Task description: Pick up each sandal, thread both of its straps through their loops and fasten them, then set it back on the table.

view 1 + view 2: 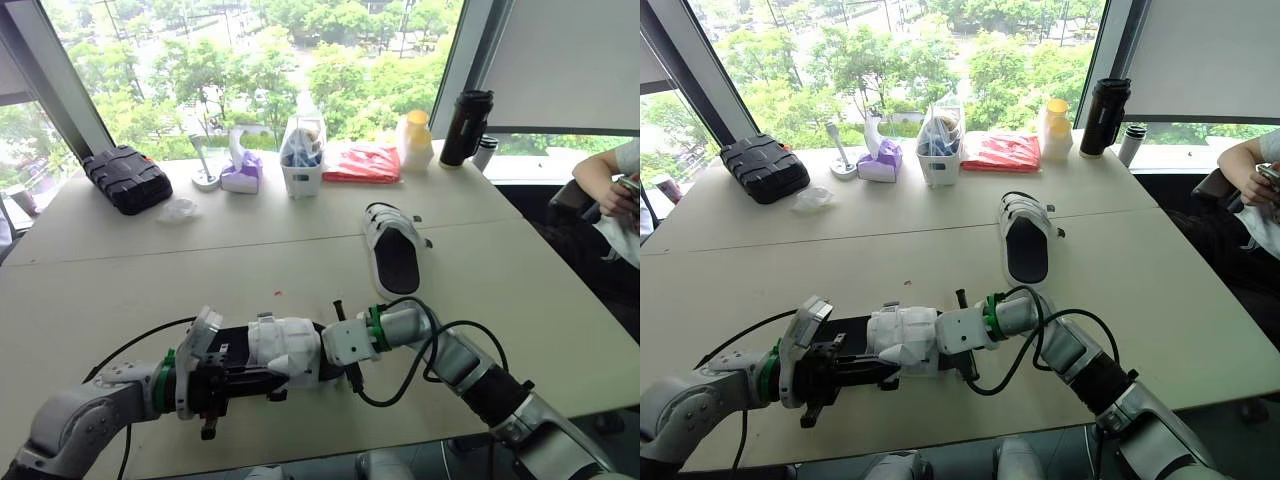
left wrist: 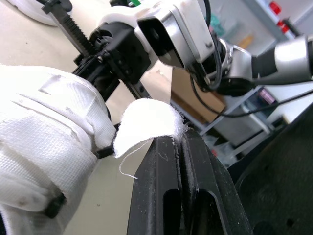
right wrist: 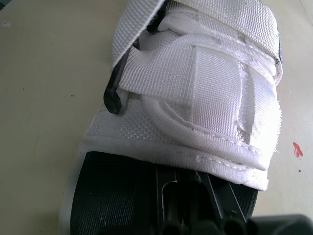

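now, the near sandal (image 1: pixel 285 352) sits between both grippers by the table's (image 1: pixel 120 270) front edge.
your left gripper (image 2: pixel 182 142) is pinched closed on the white strap end (image 2: pixel 146 120); the right gripper (image 3: pixel 190 191) runs under the straps into the sandal, and it is shut. the other sandal (image 1: pixel 392 250) lies mid-table. far back, a white bin (image 1: pixel 302 178) holds bagged items, too crammed to make out.
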`<act>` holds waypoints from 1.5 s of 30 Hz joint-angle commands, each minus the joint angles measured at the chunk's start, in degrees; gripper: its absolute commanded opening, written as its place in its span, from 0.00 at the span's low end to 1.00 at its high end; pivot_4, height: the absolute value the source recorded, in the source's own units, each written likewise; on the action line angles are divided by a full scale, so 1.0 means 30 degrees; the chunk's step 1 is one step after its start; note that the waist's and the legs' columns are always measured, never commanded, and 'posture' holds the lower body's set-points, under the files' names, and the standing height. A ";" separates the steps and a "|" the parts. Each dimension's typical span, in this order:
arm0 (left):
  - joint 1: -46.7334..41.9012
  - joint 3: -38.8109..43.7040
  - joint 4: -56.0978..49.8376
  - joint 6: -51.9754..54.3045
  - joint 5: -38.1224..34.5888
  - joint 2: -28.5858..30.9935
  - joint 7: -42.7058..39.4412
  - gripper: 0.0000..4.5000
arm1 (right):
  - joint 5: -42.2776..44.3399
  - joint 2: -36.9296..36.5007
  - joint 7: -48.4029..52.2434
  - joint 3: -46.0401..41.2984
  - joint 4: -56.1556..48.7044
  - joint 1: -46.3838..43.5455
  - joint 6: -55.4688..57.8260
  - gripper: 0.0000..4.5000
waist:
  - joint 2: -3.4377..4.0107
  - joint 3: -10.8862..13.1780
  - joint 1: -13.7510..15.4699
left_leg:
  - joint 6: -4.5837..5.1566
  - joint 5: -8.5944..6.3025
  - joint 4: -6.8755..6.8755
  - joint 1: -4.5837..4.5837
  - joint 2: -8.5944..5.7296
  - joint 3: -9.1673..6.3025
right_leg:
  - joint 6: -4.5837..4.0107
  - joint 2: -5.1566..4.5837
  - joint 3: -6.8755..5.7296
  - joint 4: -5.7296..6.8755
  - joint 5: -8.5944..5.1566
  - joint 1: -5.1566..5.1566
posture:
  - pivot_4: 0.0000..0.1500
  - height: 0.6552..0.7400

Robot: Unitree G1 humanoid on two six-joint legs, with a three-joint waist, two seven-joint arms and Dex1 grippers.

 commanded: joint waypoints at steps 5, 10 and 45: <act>-0.4082 0.0825 0.2736 0.3651 -0.2568 -0.1687 0.1818 0.01 | -0.2154 -0.0636 -0.0116 0.0941 0.2704 0.0777 0.1050 0.00 | -0.0011 0.0016 0.0068 | -0.0019 0.0012 0.0003 0.0021 -0.0002 -0.0031 | -0.0008 0.0025 0.0008 0.0026 0.0010 0.0000 | 1.00 1.00; -0.5400 0.1253 0.4644 0.6143 -0.3883 -0.2848 0.2954 0.01 | -0.2177 -0.0499 -0.0268 0.1004 0.2806 0.0683 0.1070 0.00 | -0.0022 0.0031 0.0122 | -0.0035 0.0021 0.0004 0.0065 -0.0009 -0.0022 | -0.0008 0.0020 0.0039 0.0070 0.0010 0.0009 | 1.00 1.00; -0.4122 0.2727 -0.0541 0.3436 -0.1168 -0.2057 0.4590 0.99 | -0.2298 0.0041 -0.0544 0.0988 0.3264 0.0518 0.0993 0.00 | -0.0124 0.0109 -0.0116 | -0.0211 0.0093 -0.0054 0.0232 -0.0013 -0.0016 | -0.0029 0.0012 0.0072 0.0123 0.0004 0.0092 | 1.00 1.00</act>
